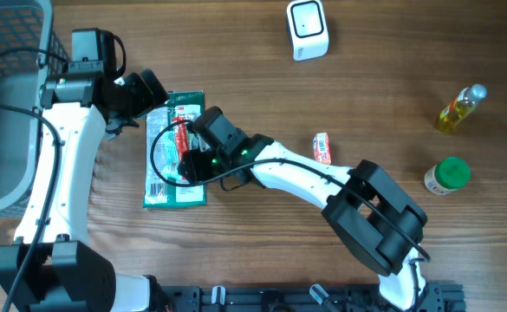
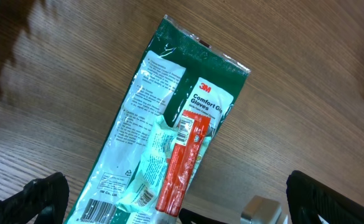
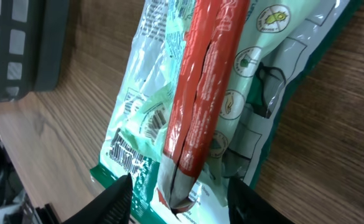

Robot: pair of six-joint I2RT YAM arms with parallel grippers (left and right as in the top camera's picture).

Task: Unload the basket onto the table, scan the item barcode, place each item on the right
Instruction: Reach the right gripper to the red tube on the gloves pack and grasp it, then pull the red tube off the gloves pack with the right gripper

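On the wood surface [image 1: 340, 95], near the grey basket [image 1: 2, 201], lies the green 3M Comfort Gloves pack [image 1: 182, 194], with a red stick packet [image 3: 200, 93] lying on top. The left gripper [image 2: 182, 202] hovers over the pack, jaws wide apart. The right gripper [image 3: 178, 196] has its jaws apart too, straddling the red packet's end and not quite touching it.
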